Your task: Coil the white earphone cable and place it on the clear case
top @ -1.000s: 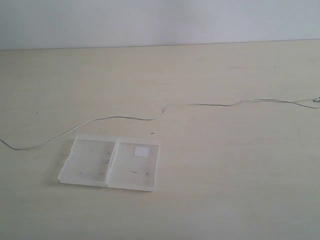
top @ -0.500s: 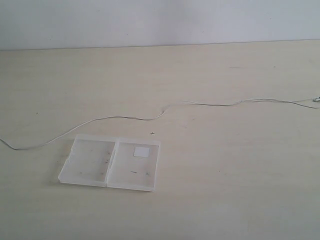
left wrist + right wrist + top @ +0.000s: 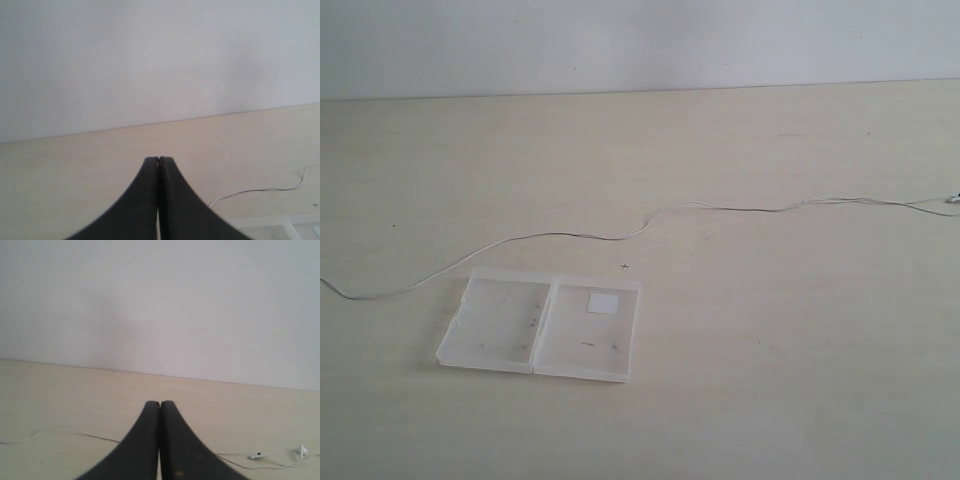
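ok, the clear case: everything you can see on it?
The clear case looks like translucent, slightly frosted plastic. It has two rectangular halves joined at a middle hinge and lies opened flat on the table. In the exterior view, the right half carries a small white square sticker, and a few dark specks show in both halves. Nothing lies in it. It rests only on the table. The white earphone cable runs past its far edge, close to the left corner, and looks apart from it.

surface (image 3: 770, 380): pale cream, faint streaky grain | clear case (image 3: 500, 325): milky translucent, few dark specks | sticker (image 3: 604, 303) on clear case: plain white | white earphone cable (image 3: 570, 236) beyond clear case: white | wall (image 3: 640, 45): plain grey-white | left pincer (image 3: 158, 161), right pincer (image 3: 160, 403): black
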